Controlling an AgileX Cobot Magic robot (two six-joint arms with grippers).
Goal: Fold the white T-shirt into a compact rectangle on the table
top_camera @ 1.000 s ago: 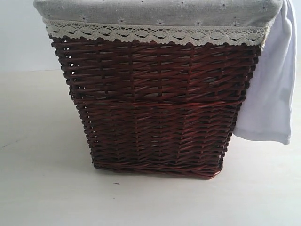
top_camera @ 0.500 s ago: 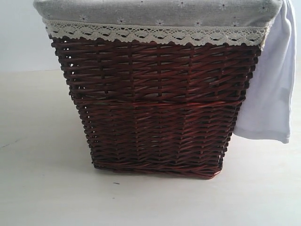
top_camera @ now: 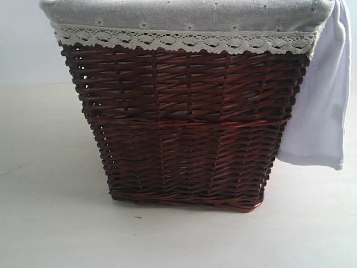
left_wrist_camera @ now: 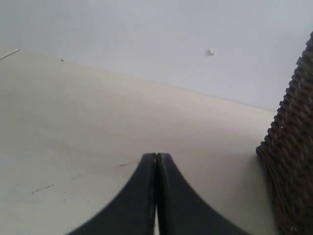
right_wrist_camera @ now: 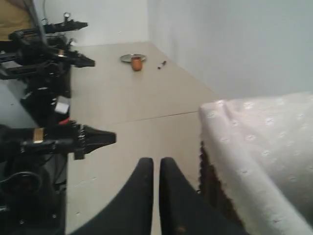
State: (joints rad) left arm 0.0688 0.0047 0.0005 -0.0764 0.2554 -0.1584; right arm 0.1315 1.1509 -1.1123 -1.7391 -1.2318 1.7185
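**Shirt draped on basket, both grippers empty**

The white T-shirt (top_camera: 323,100) is not yet laid on the table (top_camera: 50,223). It is hung over the rim of the dark wicker basket (top_camera: 184,128), on that basket's right side in the exterior view, over the grey lace-trimmed liner (top_camera: 184,14). Its visible part is draped top to bottom down the wicker, with the lower hem clear of the tabletop.

Neither gripper is seen in the exterior view. The right arm is judged nearer, since the shirt hangs on its side, but no shirt is shown in the right wrist view, only liner.

The left gripper (left_wrist_camera: 156,161) is pressed fully closed over bare table, nothing held, with the basket just off to one side. The right gripper (right_wrist_camera: 156,164) is nearly closed, with a thin slit left and nothing between its jaws.
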